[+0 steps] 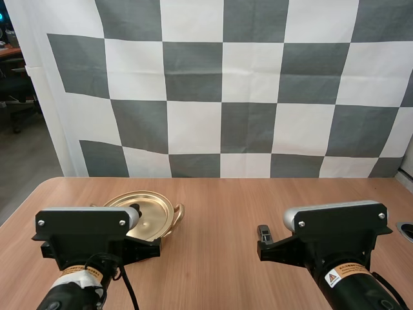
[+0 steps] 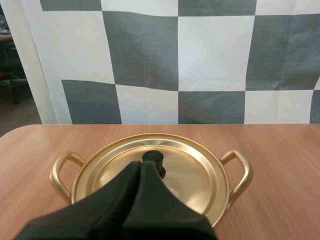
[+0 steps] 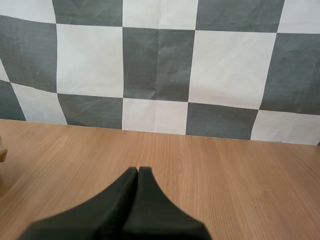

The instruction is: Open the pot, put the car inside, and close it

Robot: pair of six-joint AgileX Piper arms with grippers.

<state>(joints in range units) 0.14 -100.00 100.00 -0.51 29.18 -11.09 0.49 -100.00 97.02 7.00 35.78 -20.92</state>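
A gold pot (image 1: 157, 218) with two loop handles stands on the table at the left, its gold lid (image 2: 192, 172) on it. The lid's black knob (image 2: 156, 159) sits at its middle. My left gripper (image 2: 141, 165) is shut on nothing; its tips hover just short of the knob, above the lid's near side. My right gripper (image 3: 138, 171) is also shut on nothing, low over bare wood. In the high view the right gripper (image 1: 264, 232) points forward to the right of the pot, well apart from it.
The wooden table (image 1: 219, 206) stretches between the pot and my right arm. Its rounded left corner lies beyond the pot's left handle (image 2: 62, 172). Beside the right gripper's view edge shows a small pale bit (image 3: 2, 150), too little to name.
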